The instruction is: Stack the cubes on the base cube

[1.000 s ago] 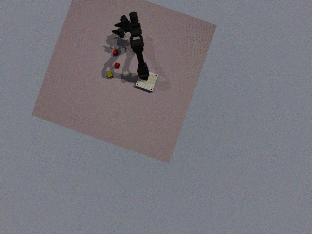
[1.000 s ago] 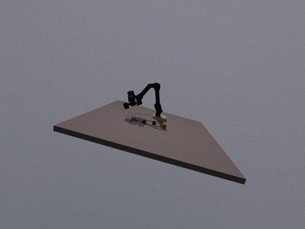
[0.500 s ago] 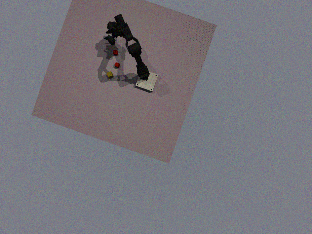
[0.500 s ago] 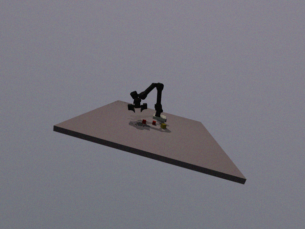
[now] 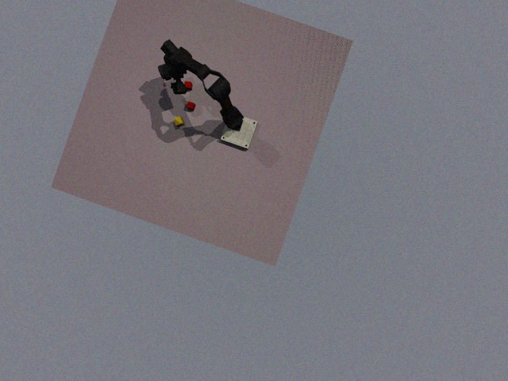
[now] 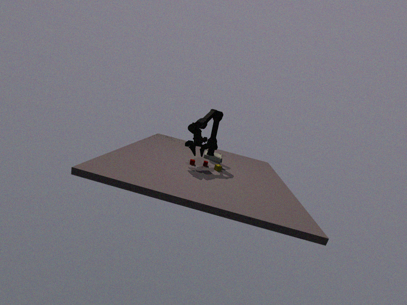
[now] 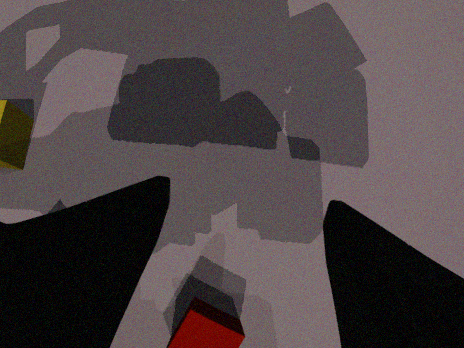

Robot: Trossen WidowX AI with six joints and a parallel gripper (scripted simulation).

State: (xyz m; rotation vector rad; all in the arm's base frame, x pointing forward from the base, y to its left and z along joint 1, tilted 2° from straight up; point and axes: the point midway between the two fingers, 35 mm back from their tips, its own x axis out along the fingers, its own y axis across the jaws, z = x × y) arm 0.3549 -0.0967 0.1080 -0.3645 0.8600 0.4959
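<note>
A yellow cube [image 5: 178,121] [image 6: 217,167] [image 7: 14,137] sits on the table and shows at the left edge of the wrist view. One red cube [image 5: 190,106] [image 6: 205,163] lies near it. The other red cube [image 5: 188,85] [image 6: 192,162] is farther from the yellow one; it appears to be the red cube [image 7: 207,332] at the bottom of the wrist view, partly cut off. My gripper [image 6: 198,155] [image 7: 249,201] is open and empty, pointing down above the table near this farther red cube. One red cube is not visible in the wrist view.
The arm rises from a pale base plate [image 5: 246,133] [image 6: 212,158] beside the cubes. The square table [image 5: 163,184] [image 6: 249,196] has open edges all round. Dark arm shadows fall near the cubes.
</note>
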